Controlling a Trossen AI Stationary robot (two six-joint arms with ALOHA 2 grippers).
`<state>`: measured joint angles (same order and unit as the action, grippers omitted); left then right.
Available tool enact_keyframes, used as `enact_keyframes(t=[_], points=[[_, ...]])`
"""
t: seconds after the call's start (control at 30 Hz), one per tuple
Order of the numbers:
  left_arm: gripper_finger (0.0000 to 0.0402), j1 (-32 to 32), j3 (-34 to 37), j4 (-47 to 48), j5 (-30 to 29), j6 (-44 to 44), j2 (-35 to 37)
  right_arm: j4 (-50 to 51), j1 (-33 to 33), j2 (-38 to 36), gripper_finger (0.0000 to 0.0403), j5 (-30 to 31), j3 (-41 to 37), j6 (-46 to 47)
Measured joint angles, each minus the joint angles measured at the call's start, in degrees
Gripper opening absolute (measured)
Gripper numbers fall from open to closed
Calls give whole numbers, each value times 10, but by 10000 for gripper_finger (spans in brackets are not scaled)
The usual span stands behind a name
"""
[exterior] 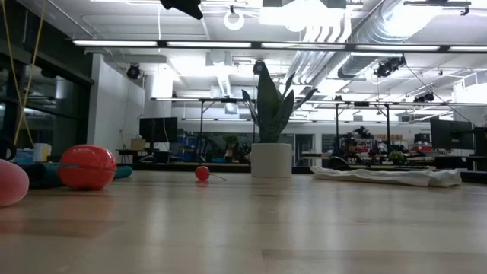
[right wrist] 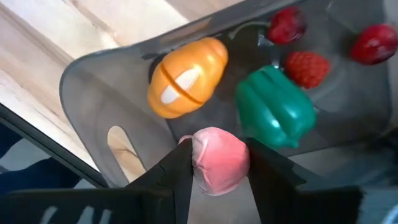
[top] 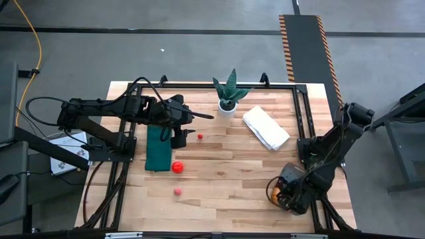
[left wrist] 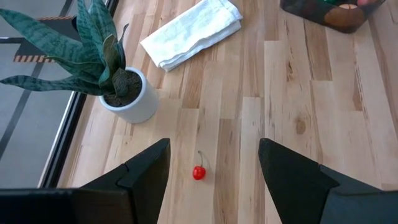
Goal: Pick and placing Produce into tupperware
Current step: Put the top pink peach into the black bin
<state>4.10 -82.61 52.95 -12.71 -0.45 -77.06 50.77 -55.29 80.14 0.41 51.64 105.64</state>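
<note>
A pink fruit (right wrist: 219, 160) sits pinched between my right gripper's (right wrist: 219, 163) fingers, held directly over the tub (right wrist: 93, 81) so it will drop in beside the orange piece (right wrist: 186, 78) and green pepper (right wrist: 273, 109) below. My left gripper (left wrist: 214, 171) hovers wide and empty above the cherry (left wrist: 199, 172), framing it between its fingers, near the plant (left wrist: 124, 93).
</note>
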Motion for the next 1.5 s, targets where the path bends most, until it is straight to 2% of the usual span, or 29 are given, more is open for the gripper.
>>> enact_keyframes(t=[0.23, 1.2, 1.5], points=[[234, 0, 0, 0, 1, 0, 0, -27, -6, 24, 119, 0, 0, 13], [234, 0, 0, 0, 3, -5, 0, -17, -11, 25, 119, 1, 0, 99], [234, 0, 0, 9, 3, -14, 0, -19, -11, 24, 119, 0, 0, 101]])
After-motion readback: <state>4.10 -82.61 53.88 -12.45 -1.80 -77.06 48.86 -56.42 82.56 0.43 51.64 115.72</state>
